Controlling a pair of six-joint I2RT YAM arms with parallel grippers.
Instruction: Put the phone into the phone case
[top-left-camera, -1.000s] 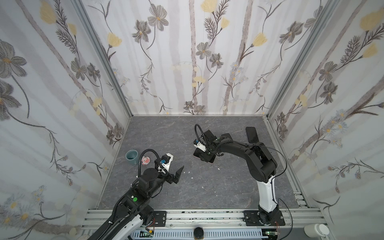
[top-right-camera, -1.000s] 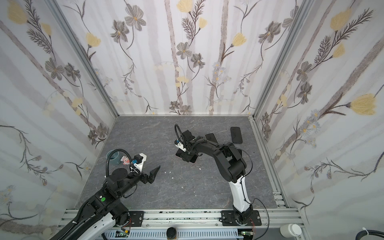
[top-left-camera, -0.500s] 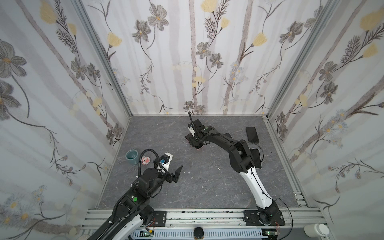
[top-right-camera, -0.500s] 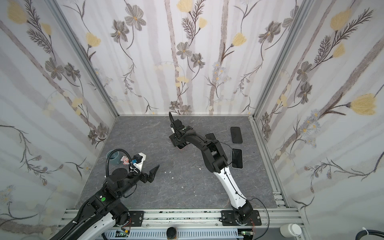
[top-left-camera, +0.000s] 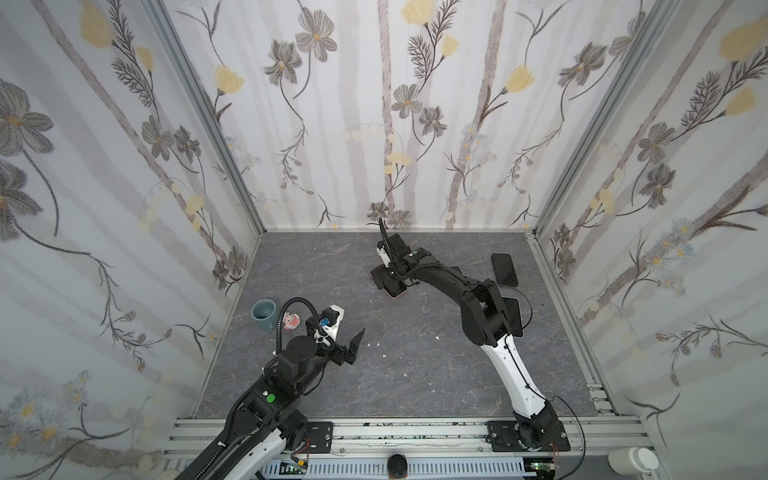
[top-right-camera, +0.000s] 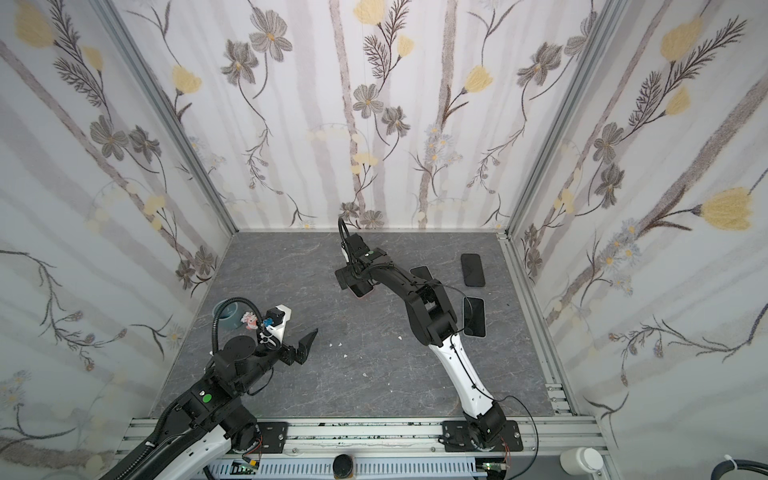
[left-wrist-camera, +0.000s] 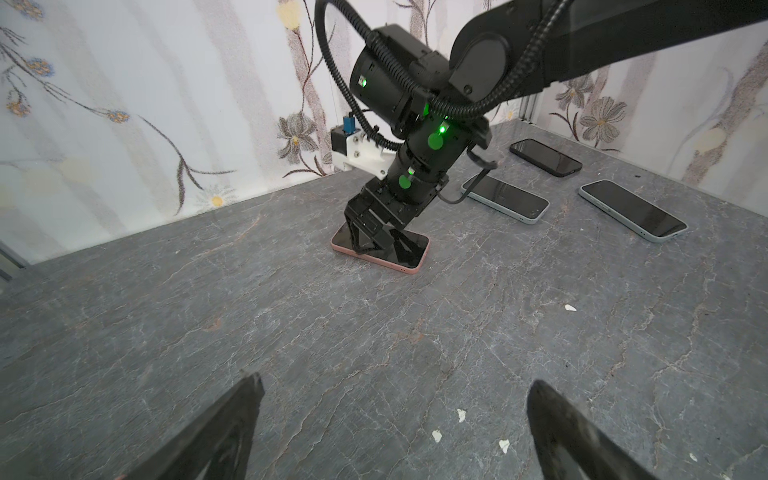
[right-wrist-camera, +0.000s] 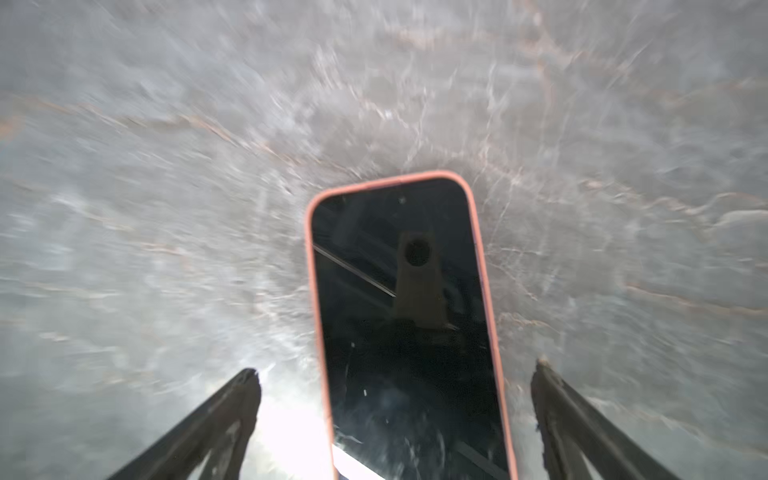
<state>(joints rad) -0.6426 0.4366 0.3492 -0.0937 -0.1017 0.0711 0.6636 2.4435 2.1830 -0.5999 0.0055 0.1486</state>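
The phone (right-wrist-camera: 403, 311) lies face up on the grey floor, its dark screen framed by the pink phone case (right-wrist-camera: 386, 178); both also show in the left wrist view, the phone (left-wrist-camera: 409, 249) in its case (left-wrist-camera: 388, 262). My right gripper (right-wrist-camera: 395, 370) hangs open just above one end of it, a finger on each side and clear of the case edges. In both top views that gripper (top-left-camera: 384, 282) (top-right-camera: 351, 284) covers most of the phone, near the back middle. My left gripper (left-wrist-camera: 395, 381) is open and empty over bare floor at the front left (top-left-camera: 353, 345).
A dark phone (top-left-camera: 504, 269) lies near the back right wall. Two light-blue cased phones (left-wrist-camera: 505, 198) (left-wrist-camera: 631, 210) lie beside the right arm. A teal cup (top-left-camera: 263, 314) and a small pink toy (top-left-camera: 291, 322) sit by the left wall. White crumbs dot the floor.
The right arm has swung toward the back left and its elbow has opened out. Its jaws now stand wider, apart from the cased phone. The left arm has not moved.
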